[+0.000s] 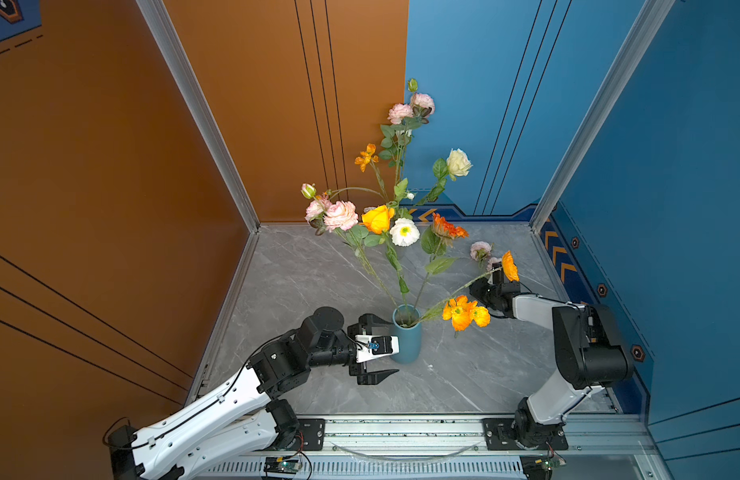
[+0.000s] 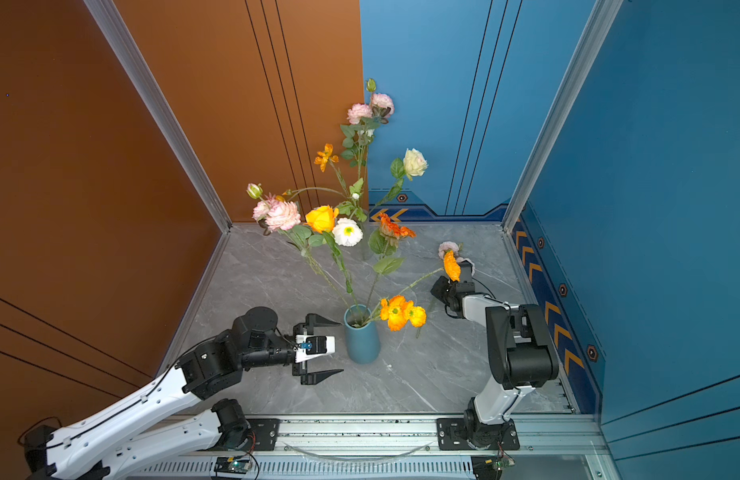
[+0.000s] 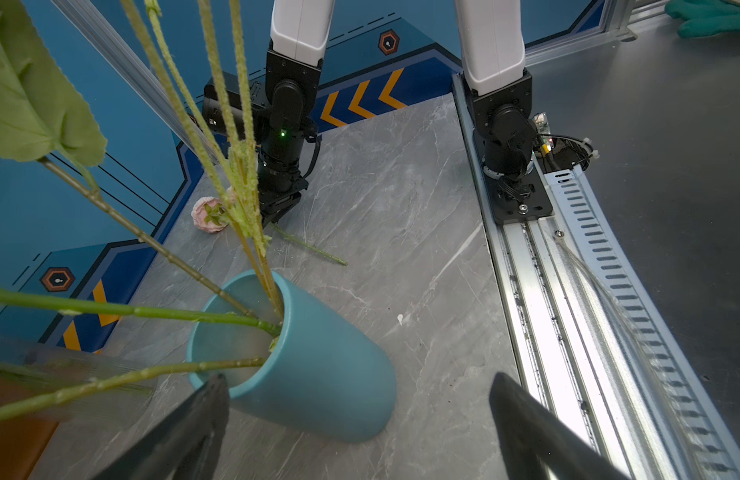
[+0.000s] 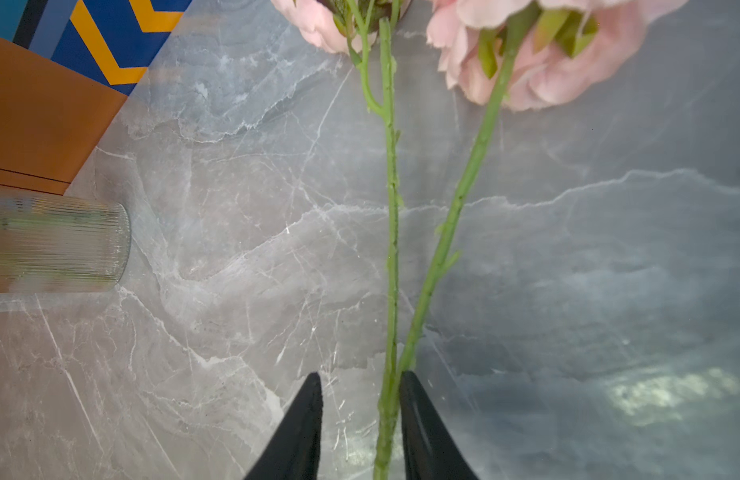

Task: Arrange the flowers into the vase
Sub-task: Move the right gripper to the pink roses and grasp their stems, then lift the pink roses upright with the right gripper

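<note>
A blue vase [image 1: 407, 336] is seen in both top views standing on the grey table [image 1: 301, 286], near the middle of its near edge. Most of the flowers [image 1: 378, 218] are set in it, with pink ruffled, yellow, white and orange blooms spread on long stems above the rim. The left tool [image 1: 393, 347] is held level just beside the vase, on its left, with the jaws spread wide. In the left wrist view the vase [image 3: 318, 374] is shown ahead of the two black fingers [image 3: 185, 432]; whether the nearer one touches the rim cannot be told.

One pink flower [image 1: 480, 250] is found lying on the table toward the far right corner. The right tool [image 4: 362, 375] is lowered over its stem [image 4: 392, 249]. In the top views the tool's tips are hidden by its own body and by an orange bloom [image 1: 510, 266], so the jaws cannot be judged there. In the right wrist view they are seen narrow but not clamped: the stem is touched by one finger and a gap is left at the other. A ribbed glass vase [image 4: 56, 245] is shown plainly only in the wrist views. The stem's cut end [image 3: 345, 262], resting on the table, is shown only in the left wrist view.
</note>
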`<state>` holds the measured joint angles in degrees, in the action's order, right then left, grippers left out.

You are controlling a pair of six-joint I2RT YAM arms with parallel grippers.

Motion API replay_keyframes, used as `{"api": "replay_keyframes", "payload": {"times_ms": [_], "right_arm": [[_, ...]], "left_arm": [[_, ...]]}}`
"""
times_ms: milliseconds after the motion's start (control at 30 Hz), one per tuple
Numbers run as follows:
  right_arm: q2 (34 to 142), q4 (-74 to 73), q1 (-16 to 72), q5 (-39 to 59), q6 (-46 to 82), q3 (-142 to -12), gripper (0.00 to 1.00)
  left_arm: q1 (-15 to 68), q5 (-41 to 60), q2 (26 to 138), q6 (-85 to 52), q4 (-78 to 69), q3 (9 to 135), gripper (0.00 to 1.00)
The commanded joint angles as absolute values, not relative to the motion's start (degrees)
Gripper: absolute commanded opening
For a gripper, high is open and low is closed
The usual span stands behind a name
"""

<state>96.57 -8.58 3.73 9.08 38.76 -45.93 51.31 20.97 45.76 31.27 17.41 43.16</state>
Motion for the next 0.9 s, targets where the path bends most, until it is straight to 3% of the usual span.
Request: {"api": "replay_keyframes", "payload": {"times_ms": [0,533,867], "right_arm": [[97.3,-7.3,3.6,10.4,38.1,-47.6,0.33],[96.5,-3.9,5.1,8.5,37.2,-47.8,0.33],[99.2,-4.7,4.7,9.1,36.5,-50.2,0.24]], "left_arm": [[50.8,20.8,45.2,31.9,17.3,42.6,0.98],[50.8,20.8,44.8,31.9,17.3,42.5,0.98],[50.8,20.7,44.7,32.0,17.3,42.5,0.98]]}}
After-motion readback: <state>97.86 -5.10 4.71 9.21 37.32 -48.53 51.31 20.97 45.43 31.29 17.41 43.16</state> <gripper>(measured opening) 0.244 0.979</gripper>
